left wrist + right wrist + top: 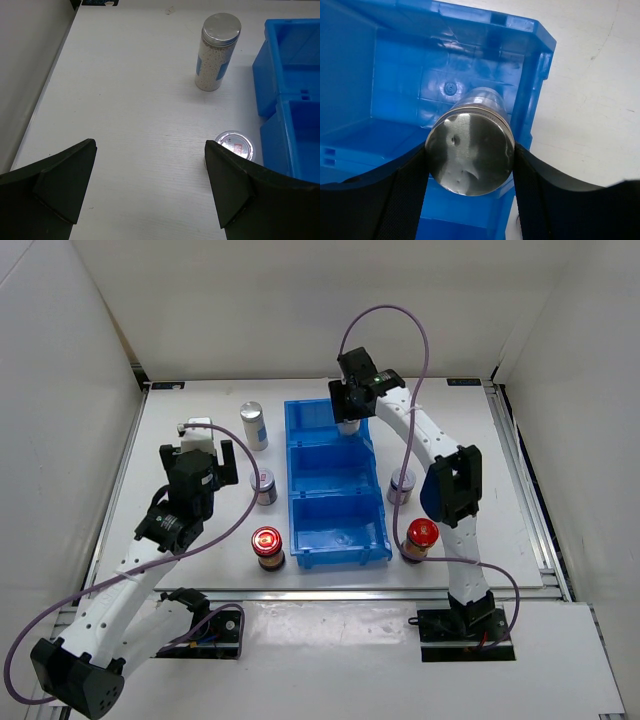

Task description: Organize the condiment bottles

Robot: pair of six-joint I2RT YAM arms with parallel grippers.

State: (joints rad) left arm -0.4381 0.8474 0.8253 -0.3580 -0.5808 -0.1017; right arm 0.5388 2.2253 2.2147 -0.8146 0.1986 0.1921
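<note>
Bin before bottles: the blue three-compartment bin (340, 553) sits mid-table. Its middle and near compartments show no bottles, and the far compartment is the only one in use.

There the right gripper (349, 412) has its fingers closed against the sides of a silver-capped bottle (470, 150), just under the cap. The bottle hangs close to the compartment's right wall. I cannot tell whether its foot touches the floor.

The second tall silver-capped bottle (216, 52) stands upright on the table left of the bin's far end. It is a clear, rigid cylinder filled with pale granules. I judge it light but top-heavy, with smooth sides that could slip, so a grip across the body just under the cap looks safest.

The left white-lidded jar (263, 485) stands just beside the bin's left wall. The right white-lidded jar (402, 483) stands close to the right wall. Both are squat, so they should stay steady, and gripping across the body would suit them.

The left red-capped jar (267, 545) and the right red-capped jar (420, 537) flank the near compartment. They are probably dark glass, hard and somewhat heavier, and should be set down gently.

The left gripper (150, 185) hovers with its fingers spread wide and holds nothing.
</note>
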